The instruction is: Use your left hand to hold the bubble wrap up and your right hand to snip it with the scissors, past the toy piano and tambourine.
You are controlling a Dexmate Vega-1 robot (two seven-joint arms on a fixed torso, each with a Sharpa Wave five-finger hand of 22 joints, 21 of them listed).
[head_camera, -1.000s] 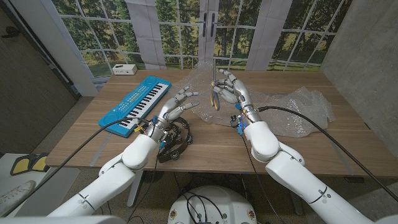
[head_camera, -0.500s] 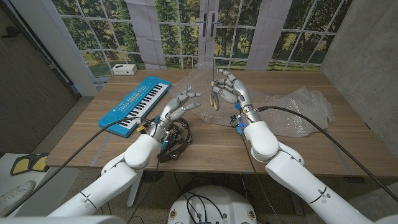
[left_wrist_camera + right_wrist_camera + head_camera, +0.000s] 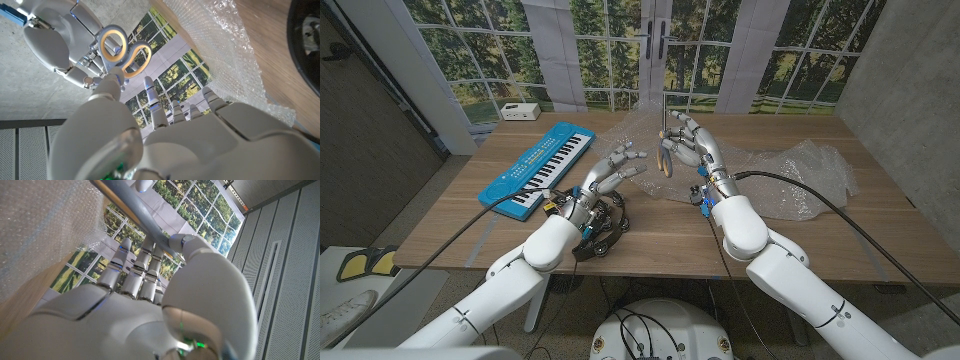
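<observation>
Head view: two robot hands raised over bubble wrap [image 3: 790, 180].
Right robot hand [image 3: 688, 142] grasps scissors [image 3: 666, 150]; left robot hand [image 3: 610, 172], released, fingers spread, beside it.

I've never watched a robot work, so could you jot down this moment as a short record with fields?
Right hand: raised, holds the scissors with orange handles
Left hand: raised beside the bubble wrap, fingers spread, holding nothing
Toy piano: blue, on the table, robot's left
Tambourine: black, under the left wrist
Cut: not visibly started
</observation>
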